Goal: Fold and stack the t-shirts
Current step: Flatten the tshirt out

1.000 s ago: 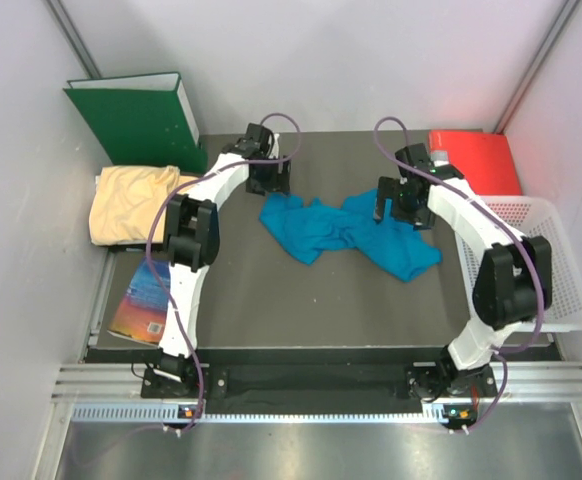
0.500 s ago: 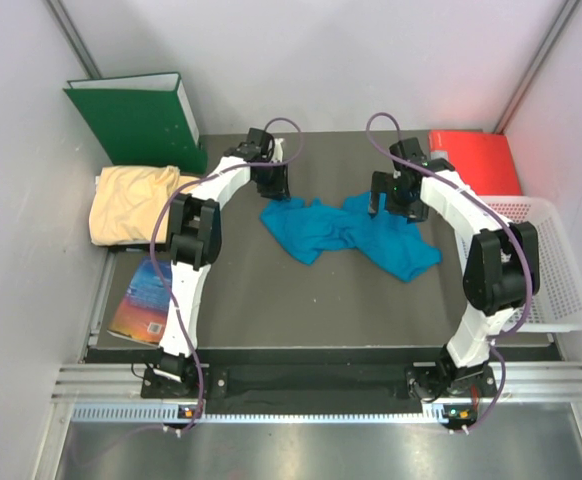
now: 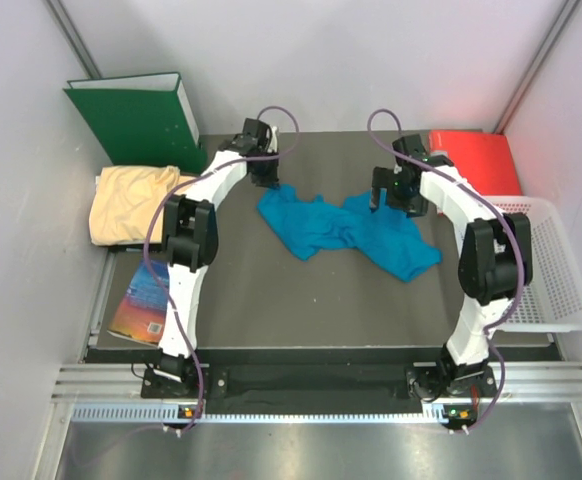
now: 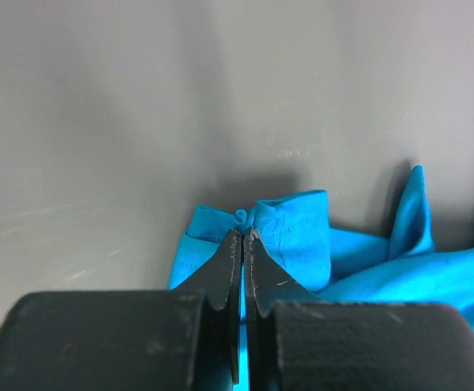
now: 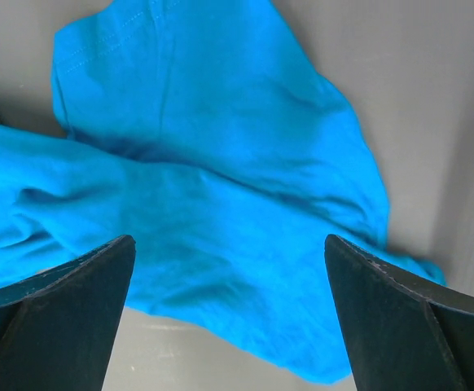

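Top external view: a crumpled bright teal-blue cotton t-shirt [image 3: 343, 230] lies spread across the far middle of the dark grey table surface [image 3: 301, 300], its bulk running from the left arm's end towards the right arm's end. The left gripper [image 3: 268, 181] sits at the shirt's far left corner. In the left wrist view its 2 black fingers [image 4: 225, 269] are pressed together, with a thin strip of the teal cloth [image 4: 290, 236] pinched between them and a small fold bunched just at the tips [image 4: 242, 236]. The right gripper [image 3: 391, 200] hangs over the shirt's far right part. From the right wrist view its 2 fingers [image 5: 66, 301] are spread wide apart [image 5: 229, 240], with wrinkled blue cloth [image 5: 212, 122] below them and nothing held between them. Whether the tips touch the cloth I cannot tell.

A pale yellow-orange soft t-shirt [image 3: 131, 203] lies bunched at the table's left edge, well apart from the blue one. Just behind it stands a green ring binder [image 3: 136, 120]; just in front of it lies a colourful printed booklet [image 3: 141, 295]. A red flat folder [image 3: 481, 160] sits at the far right corner, and a white perforated plastic basket [image 3: 556, 280] stands beside the right arm.
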